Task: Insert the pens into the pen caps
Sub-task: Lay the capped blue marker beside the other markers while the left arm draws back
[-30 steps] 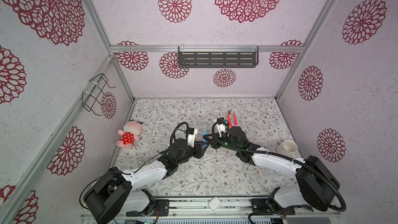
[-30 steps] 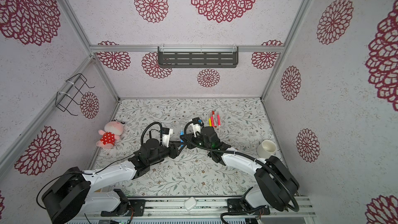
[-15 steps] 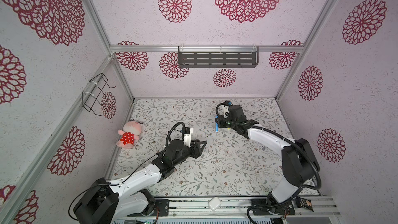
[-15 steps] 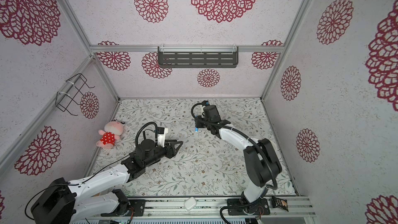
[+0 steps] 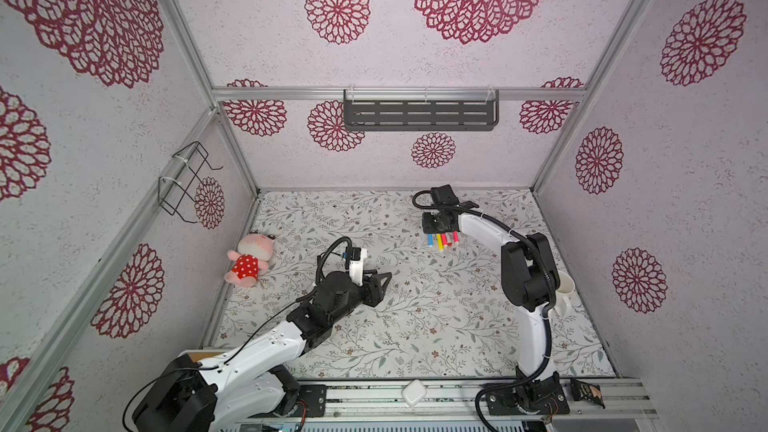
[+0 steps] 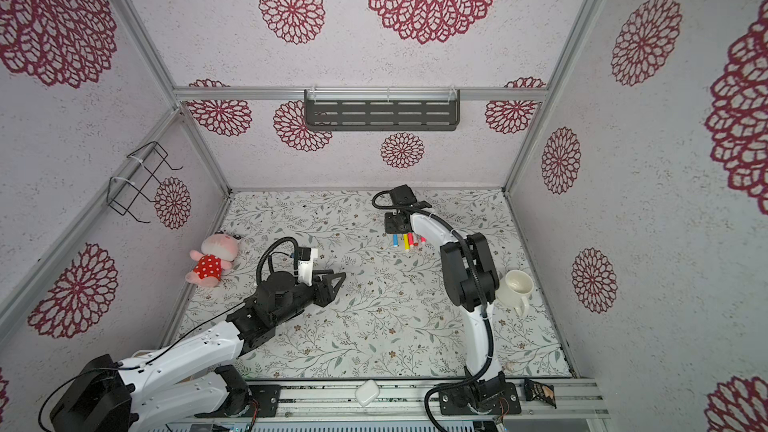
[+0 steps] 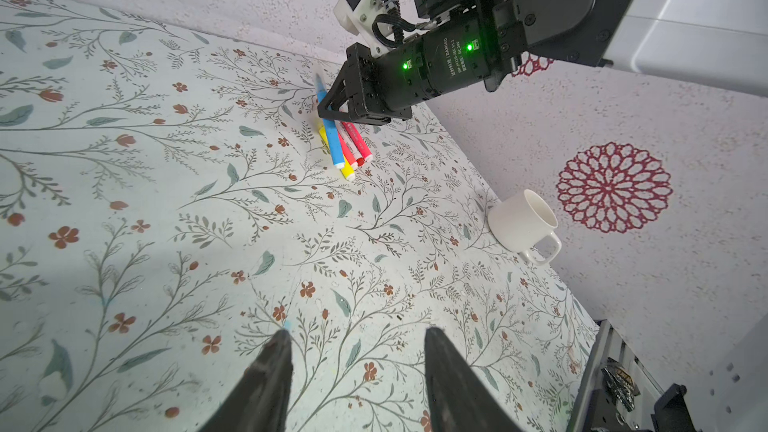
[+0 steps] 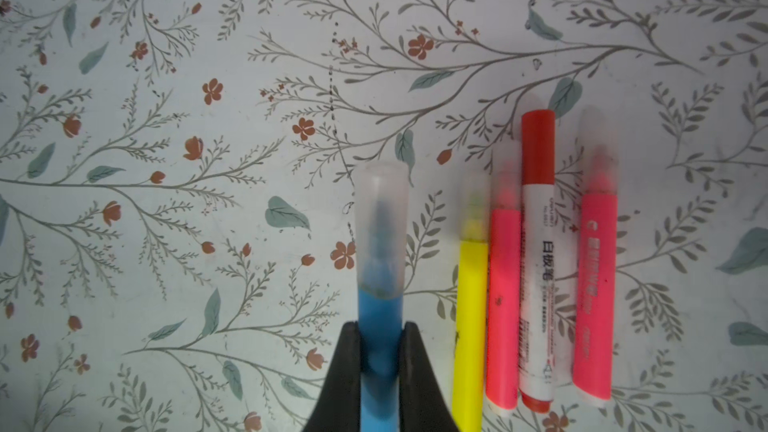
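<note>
We find the blue pen point(image 8: 380, 305), capped, clamped in the right gripper point(image 8: 380, 328) beside four capped pens on the tabletop point(image 8: 166, 118): one yellow pen point(image 8: 471, 305), two pink pens point(image 8: 503, 284), one red pen point(image 8: 537, 263). The left gripper point(image 7: 357, 334) stands apart, empty.

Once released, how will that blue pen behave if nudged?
Probably rolls sideways: the blue pen has a round, smooth barrel. Likely stiff and light: slim plastic, straight in the right gripper. Its frosted cap looks seated, so unlikely to pop off.
</note>
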Robot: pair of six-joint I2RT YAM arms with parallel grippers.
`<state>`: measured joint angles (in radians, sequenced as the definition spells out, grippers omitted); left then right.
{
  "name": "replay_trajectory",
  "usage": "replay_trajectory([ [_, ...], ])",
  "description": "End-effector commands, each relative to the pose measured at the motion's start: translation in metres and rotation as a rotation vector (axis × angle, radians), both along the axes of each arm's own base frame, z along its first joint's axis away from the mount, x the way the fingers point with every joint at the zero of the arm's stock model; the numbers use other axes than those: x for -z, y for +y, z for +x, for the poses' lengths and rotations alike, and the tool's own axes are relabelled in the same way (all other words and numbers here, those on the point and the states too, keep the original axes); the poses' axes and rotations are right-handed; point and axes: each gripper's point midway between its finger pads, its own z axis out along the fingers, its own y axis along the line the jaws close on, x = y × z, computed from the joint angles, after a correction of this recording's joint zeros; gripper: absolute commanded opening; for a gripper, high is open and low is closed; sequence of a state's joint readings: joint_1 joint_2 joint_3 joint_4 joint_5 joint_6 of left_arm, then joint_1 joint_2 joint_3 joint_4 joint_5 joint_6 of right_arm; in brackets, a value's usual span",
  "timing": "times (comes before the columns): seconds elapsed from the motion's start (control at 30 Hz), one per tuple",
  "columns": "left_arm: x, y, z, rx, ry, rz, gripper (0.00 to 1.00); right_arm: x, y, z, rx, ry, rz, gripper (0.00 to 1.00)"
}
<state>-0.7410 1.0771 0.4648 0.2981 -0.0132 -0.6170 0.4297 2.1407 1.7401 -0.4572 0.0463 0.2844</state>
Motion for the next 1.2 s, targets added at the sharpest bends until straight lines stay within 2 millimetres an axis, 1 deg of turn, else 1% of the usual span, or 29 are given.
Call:
replay_trajectory([
  [0.0,0.001,0.004,-0.002,-0.011,-0.009,0.017,0.54,-0.005,-0.013,0.002,0.007,0.002,-0.074,0.08],
  [0.2,-0.001,0.006,-0.003,-0.013,-0.011,0.015,0.54,0.000,-0.016,0.006,0.011,0.007,-0.094,0.08],
  [0.43,-0.003,0.010,-0.005,-0.018,-0.012,0.014,0.54,0.004,-0.021,0.008,0.022,0.012,-0.126,0.14],
  [0.47,-0.003,0.010,-0.005,-0.021,-0.012,0.014,0.54,0.003,-0.021,0.008,0.024,0.008,-0.127,0.15],
  [0.5,-0.003,0.010,-0.005,-0.022,-0.012,0.015,0.54,0.001,-0.022,0.008,0.026,0.007,-0.128,0.19],
  [0.57,-0.004,0.011,-0.006,-0.022,-0.016,0.014,0.54,-0.006,-0.022,0.008,0.028,-0.007,-0.125,0.33],
  [0.63,-0.005,0.012,-0.006,-0.026,-0.018,0.015,0.54,-0.016,-0.024,0.008,0.035,-0.031,-0.122,0.45],
  [0.73,-0.008,0.015,-0.006,-0.038,-0.028,0.024,0.54,-0.036,-0.025,0.006,0.041,-0.079,-0.105,0.55],
  [0.87,-0.014,0.022,-0.003,-0.070,-0.052,0.038,0.58,-0.069,-0.027,-0.001,0.042,-0.148,-0.070,0.57],
  [0.97,-0.023,0.029,-0.003,-0.096,-0.070,0.058,0.58,-0.099,-0.026,-0.012,0.028,-0.222,-0.015,0.57],
  [1.03,-0.032,0.038,-0.002,-0.129,-0.092,0.066,0.59,-0.119,-0.025,-0.021,0.018,-0.270,0.021,0.58],
  [1.17,-0.053,0.059,-0.003,-0.214,-0.151,0.071,0.61,-0.148,-0.029,-0.040,0.005,-0.355,0.073,0.60],
])
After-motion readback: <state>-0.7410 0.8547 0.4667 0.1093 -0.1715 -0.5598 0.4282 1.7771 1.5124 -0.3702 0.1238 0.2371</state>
